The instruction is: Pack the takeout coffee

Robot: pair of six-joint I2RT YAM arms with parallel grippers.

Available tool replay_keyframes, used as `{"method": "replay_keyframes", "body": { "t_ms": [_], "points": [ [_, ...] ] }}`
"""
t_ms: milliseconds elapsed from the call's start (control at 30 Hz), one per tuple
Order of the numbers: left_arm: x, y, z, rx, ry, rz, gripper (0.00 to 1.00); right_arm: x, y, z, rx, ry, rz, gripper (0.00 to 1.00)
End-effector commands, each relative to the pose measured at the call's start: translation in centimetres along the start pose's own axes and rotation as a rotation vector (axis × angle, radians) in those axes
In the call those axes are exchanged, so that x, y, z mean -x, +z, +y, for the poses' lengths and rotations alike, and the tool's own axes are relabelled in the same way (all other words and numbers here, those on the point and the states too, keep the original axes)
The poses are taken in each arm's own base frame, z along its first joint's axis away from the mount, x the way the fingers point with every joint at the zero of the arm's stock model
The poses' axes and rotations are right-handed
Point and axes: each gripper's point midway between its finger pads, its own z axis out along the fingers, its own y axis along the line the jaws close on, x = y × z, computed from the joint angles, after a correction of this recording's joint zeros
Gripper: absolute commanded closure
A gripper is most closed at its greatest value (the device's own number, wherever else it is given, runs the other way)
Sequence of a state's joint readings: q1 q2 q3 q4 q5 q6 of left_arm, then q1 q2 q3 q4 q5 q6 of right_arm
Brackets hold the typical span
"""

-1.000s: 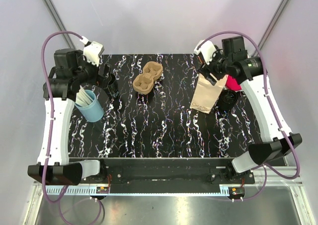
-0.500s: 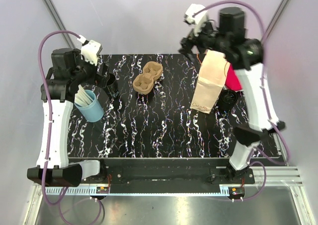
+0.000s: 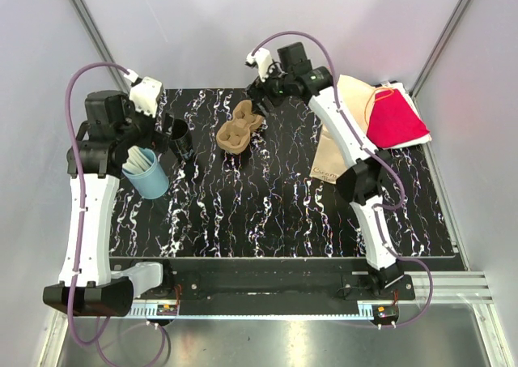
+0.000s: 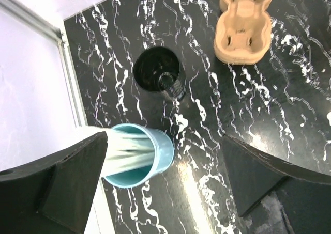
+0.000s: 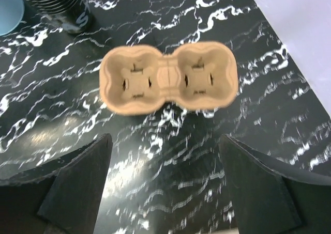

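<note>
The cup carrier [image 3: 240, 129] lies flat on the black marbled table [image 3: 267, 213], towards the far edge near the middle, its two pulp wells empty. It has not moved.

What has changed is the right arm. A second ago the right gripper [image 3: 261, 100] was at the top of the paper bag [image 3: 326, 166] on the right side of the table. Since then it has let go and swung across to the far centre. It now hangs directly over the carrier with its fingers [image 5: 83, 182] spread wide and nothing between them. The bag still stands as it did before, near the far right corner, where a red pouch [image 3: 394, 117] lies on pale paper.

The left gripper [image 3: 162, 128] has hardly shifted. It stays released, jaws fully apart, above the light blue cup [image 4: 137, 156] with pale pieces standing in it. The black ribbed cup [image 4: 158, 76] stands open and upright just beyond the blue one, between it and the carrier, touching neither.
</note>
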State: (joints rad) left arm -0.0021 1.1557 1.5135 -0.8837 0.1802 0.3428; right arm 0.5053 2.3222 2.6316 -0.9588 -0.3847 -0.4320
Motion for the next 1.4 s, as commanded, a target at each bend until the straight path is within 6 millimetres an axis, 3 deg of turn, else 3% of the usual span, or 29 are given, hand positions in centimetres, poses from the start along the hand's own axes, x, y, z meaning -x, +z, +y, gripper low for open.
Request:
{"method": "replay_keyframes", "body": {
  "t_ms": [0,100,200,333,600,900,1067,1367],
  "points": [
    [-0.8,0.2,0.8,0.046,0.024,0.016,0.01,1.9,3.5,-1.0,-0.023,-0.023,-0.118,0.12],
    [-1.0,0.5,0.9,0.050,0.028,0.028,0.01,1.2,5.8,-1.8,-0.030,-0.023,-0.138,0.14],
    [-1.3,0.8,0.9,0.043,0.027,0.037,0.01,-0.7,8.9,-1.8,-0.002,-0.025,-0.129,0.14],
    [-2.0,1.4,0.6,0.030,0.024,0.058,0.01,-2.1,11.3,-1.9,0.015,-0.050,-0.137,0.15],
    [-2.8,2.2,0.6,0.025,0.022,0.084,0.01,-4.0,14.3,-0.9,0.103,-0.062,-0.160,0.15],
    [-3.2,2.7,0.5,0.018,0.018,0.099,0.01,-5.9,16.4,-0.7,0.123,-0.048,-0.150,0.22],
    [-3.5,3.0,0.4,0.012,0.016,0.110,0.01,-5.8,16.7,-0.5,0.132,-0.038,-0.160,0.27],
    [-3.7,3.0,0.3,0.010,0.015,0.111,0.01,-5.8,16.8,0.3,0.169,-0.027,-0.167,0.51]
  ]
}}
